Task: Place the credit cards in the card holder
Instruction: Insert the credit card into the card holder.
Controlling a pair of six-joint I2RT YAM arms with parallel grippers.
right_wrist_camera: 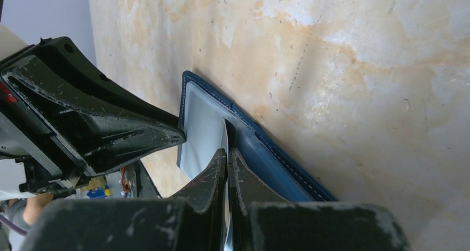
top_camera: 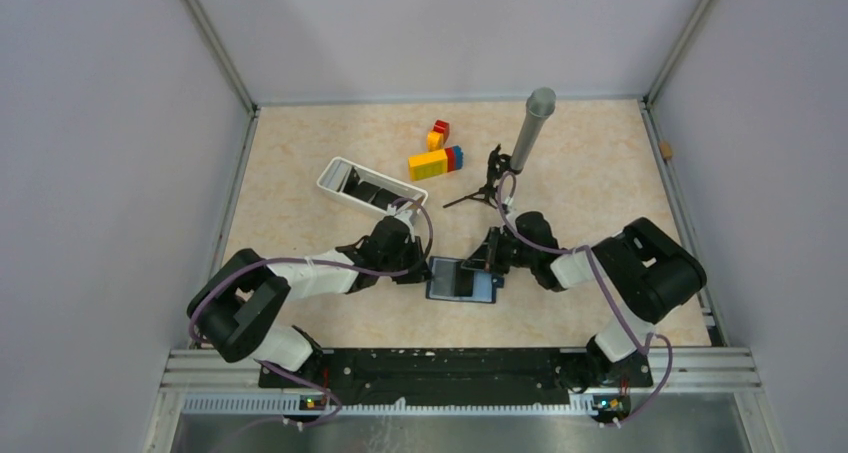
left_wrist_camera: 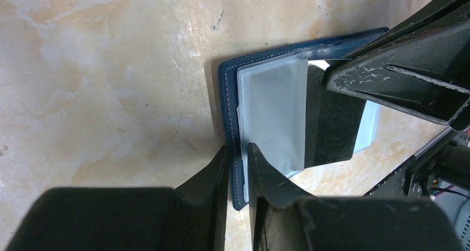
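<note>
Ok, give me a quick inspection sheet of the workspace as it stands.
Surface: beige marbled table, a few dark specks.
Job's things: card holder lies open between the arms; one credit card at its clear pocket; more dark cards in the white tray.
Clutter: toy blocks; grey tube on a small tripod, far side.
Hands: left hand pinches the holder's edge; right hand shut on the credit card.
Cables: purple cables along both arms, no snag seen.
Surroundings: grey walls, metal rail at the near edge.
</note>
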